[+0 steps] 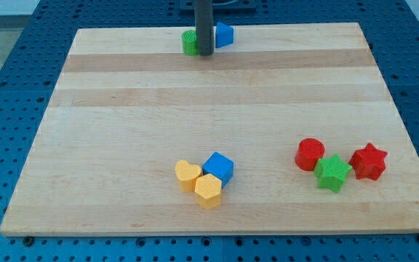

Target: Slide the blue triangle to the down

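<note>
- Nearest you, a yellow hexagon [208, 191] touches a yellow heart [188, 175] and blue cube [219, 167].
- Your blue triangle [225, 34] sits at the view's top edge, just right of my tip [205, 53].
- You'll find no jaws here, only the rod.

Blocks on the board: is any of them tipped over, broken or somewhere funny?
Nothing looks broken or tipped. The blue triangle and a green block sit right at the board's top edge, either side of my tip. The others huddle in two groups near the bottom.
</note>
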